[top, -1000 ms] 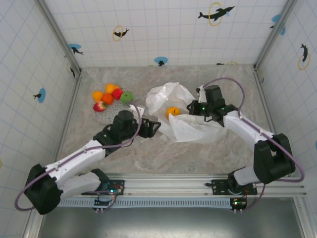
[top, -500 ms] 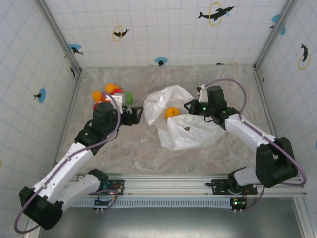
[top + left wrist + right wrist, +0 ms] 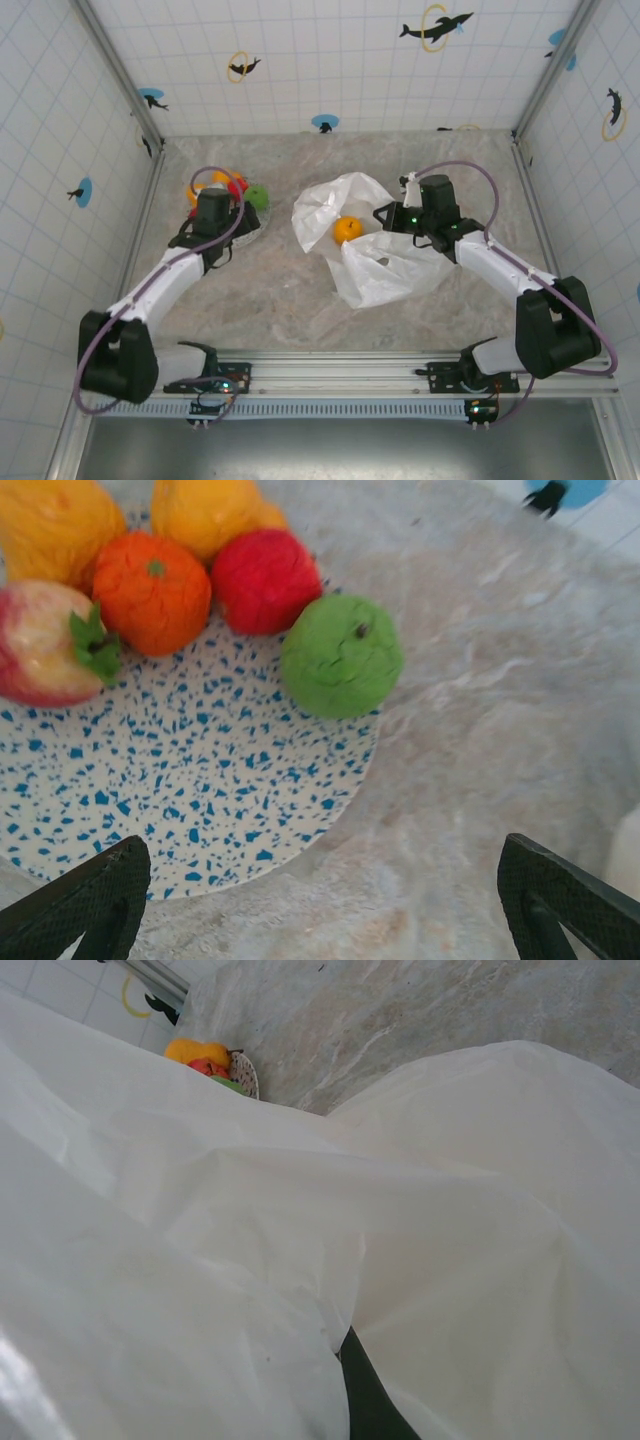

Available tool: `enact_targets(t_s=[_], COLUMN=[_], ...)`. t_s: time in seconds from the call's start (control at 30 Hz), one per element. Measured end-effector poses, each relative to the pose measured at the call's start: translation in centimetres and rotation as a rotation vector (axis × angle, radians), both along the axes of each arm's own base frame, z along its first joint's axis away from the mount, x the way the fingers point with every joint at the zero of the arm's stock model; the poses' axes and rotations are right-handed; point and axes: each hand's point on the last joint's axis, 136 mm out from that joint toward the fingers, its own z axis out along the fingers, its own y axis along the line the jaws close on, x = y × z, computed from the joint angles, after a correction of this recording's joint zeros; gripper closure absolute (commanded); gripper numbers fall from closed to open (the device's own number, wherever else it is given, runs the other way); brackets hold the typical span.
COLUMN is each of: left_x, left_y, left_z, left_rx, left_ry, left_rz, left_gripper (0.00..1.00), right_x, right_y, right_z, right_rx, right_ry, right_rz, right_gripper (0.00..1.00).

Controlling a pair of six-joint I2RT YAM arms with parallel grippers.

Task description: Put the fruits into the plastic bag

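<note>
Nearest the bases, the plastic bag [image 3: 390,275] is seen slumped at about 4 o'clock of the table [image 3: 290,310] middle. It is thin, limp film, judged slippery and easily torn, and best taken by a fold of the rim. That rim is pinched in the right gripper [image 3: 388,216], with the jaws pressed together on the film. One orange fruit [image 3: 347,228] is lodged in the open mouth, at 9 o'clock of that gripper.

Further out, at 10 o'clock, the left gripper [image 3: 320,885] is hung over the speckled plate [image 3: 200,800], fingers spread wide and nothing held. Six fruits are counted there:
- yellow fruit [image 3: 50,525]
- yellow pear [image 3: 205,510]
- mandarin [image 3: 150,590]
- red fruit [image 3: 265,580]
- red-and-cream fruit [image 3: 40,640]
- green apple [image 3: 341,655]

Seven fruits in all, one bag, one plate. They are judged light, round and firm. The apple, free at the cluster's 4 o'clock edge, is best gripped across its middle.
</note>
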Motion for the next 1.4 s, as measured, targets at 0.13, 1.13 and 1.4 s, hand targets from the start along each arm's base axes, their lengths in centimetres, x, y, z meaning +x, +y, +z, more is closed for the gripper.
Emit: enact_targets(t_s=[0.13,1.13,1.4], left_x=[0.9,12.0,13.2], left_y=[-0.1,-1.8,-2.3], left_z=[-4.0,-9.5,-9.7], left_rx=[0.031,0.044,0.032], left_ry=[0.095,0.144,0.137], left_rz=[0.005,-0.031,-0.043], left_gripper=[0.06,0.08,0.19], right_x=[0.0,0.0,-0.1], right_y=[0.1,0.1,0.1], right_z=[0.1,0.1,0.1], right_rx=[0.003,0.002,0.002], right_ry=[-0.004,-0.001,0.0], right_rz=[0.004,0.005,0.005], right_gripper=[1.0,1.0,1.0])
